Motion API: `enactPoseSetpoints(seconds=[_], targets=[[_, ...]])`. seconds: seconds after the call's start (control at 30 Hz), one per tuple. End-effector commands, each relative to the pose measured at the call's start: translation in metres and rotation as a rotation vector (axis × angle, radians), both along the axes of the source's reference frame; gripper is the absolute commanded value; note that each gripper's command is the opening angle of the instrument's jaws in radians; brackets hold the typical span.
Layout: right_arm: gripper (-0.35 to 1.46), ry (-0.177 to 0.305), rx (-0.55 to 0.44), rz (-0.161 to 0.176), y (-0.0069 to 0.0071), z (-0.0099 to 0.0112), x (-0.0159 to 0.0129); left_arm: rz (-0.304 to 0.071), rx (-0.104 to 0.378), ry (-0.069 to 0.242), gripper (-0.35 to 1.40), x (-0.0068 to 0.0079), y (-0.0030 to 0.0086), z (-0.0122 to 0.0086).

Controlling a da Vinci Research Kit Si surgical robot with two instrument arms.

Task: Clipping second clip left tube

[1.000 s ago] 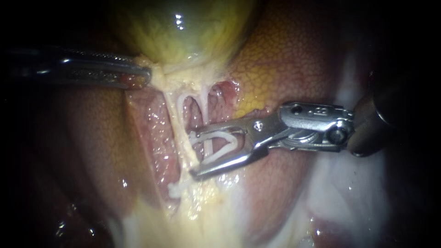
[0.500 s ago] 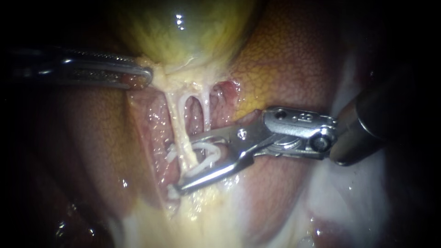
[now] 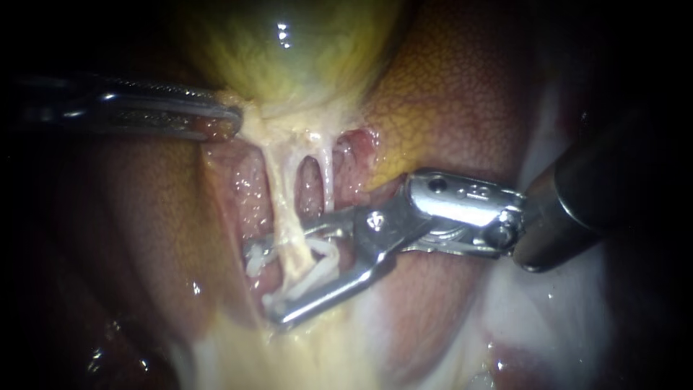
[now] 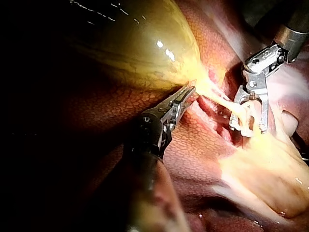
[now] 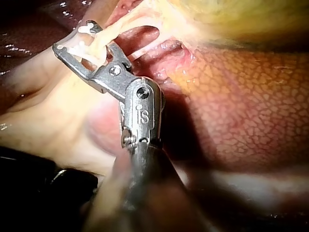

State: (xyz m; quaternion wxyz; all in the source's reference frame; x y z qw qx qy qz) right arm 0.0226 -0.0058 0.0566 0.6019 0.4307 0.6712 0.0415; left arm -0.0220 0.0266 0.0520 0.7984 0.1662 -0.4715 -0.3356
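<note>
Placement is the step in hand: the right instrument (image 3: 303,266) holds its jaws wide, carrying a white clip (image 3: 321,261) astride the left tube (image 3: 283,209), which runs down between them. The left instrument (image 3: 229,119) has its jaws clamped on pale tissue (image 3: 251,121) under the gallbladder (image 3: 289,58), pulling the tube taut. Next, I judge, comes a square squeeze with both clip legs past the tube. White bits beyond the right jaw tips are hard to identify.

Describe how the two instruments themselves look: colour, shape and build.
Both are shiny silver metal. The left instrument has long, slim, tapering jaws with fine teeth. The right instrument has a boxy riveted wrist, two stout, bowed jaws and a dark shaft.
</note>
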Motion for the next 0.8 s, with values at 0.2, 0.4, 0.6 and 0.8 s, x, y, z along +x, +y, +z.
enactPoseSetpoints(seconds=[0.2,0.4,0.6,0.8], targets=[[0.27,0.014,-0.002,-0.012,0.0004,-0.0006,0.0000,0.000,0.000,0.000,-0.35,0.0001,0.0000,0.0000],[0.05,0.014,-0.001,-0.011,0.0006,-0.0006,0.0000,0.000,0.000,0.000,-0.35,0.0001,0.0000,0.0000],[-0.17,0.009,0.009,-0.015,0.0008,-0.0006,0.0002,0.000,0.000,0.000,-0.35,0.0001,0.0000,0.0000],[-0.35,-0.032,0.107,-0.061,0.0011,-0.0008,0.0006,0.000,0.000,0.000,-0.35,0.0001,0.0000,0.0000]])
